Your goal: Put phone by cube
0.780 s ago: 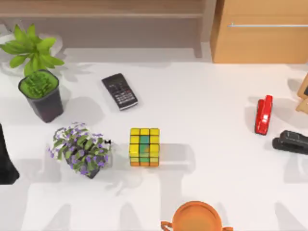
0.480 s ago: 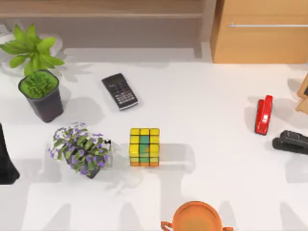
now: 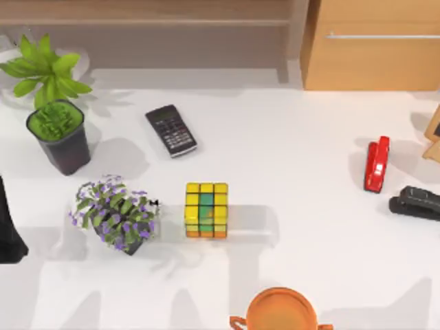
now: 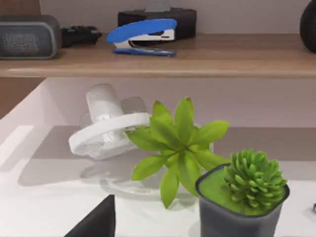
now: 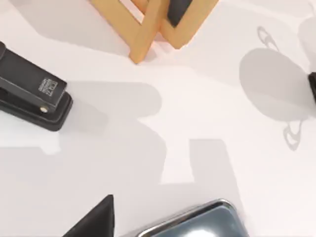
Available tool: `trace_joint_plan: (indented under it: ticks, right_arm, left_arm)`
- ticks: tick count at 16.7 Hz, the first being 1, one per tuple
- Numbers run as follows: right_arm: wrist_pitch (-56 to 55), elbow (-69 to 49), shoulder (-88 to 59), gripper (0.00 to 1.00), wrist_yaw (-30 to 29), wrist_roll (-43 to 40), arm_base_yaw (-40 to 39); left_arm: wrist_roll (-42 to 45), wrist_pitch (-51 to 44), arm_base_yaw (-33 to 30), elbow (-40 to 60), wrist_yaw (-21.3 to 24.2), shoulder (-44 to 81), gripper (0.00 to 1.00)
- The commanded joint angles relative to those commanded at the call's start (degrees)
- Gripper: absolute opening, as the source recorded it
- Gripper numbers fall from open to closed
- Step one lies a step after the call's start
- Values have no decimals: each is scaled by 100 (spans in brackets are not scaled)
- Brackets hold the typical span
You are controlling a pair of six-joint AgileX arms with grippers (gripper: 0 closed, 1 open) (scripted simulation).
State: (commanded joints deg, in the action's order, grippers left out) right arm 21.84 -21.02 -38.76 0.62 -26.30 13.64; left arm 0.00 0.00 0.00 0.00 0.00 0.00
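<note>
Orange pot [image 3: 282, 311] cut off at the table's near edge in the top view. Black stapler [image 3: 416, 202] clipped at the right edge, as was the wooden stand [image 3: 433, 137] behind it. Dark arm part [image 3: 9, 227] half lost at the left edge. Phone [image 5: 197, 223] cut by the right wrist view's border, only one glossy end visible. Dark wedge [image 5: 94, 220] beside it too partial to identify. Grey pot [image 4: 237, 217] cropped in the left wrist view.
</note>
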Motion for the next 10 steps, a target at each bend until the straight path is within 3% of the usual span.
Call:
trace_joint_plan:
  ticks: [5,10]
  right_arm:
    - [1390,-1273,-2710,100,54,-1635,834]
    - [2339,-2251,-4445,100,84,-2825,1439]
  left_arm:
    - [0,0,0,0,0,0,100]
    - [0,0,0,0,0,0,100]
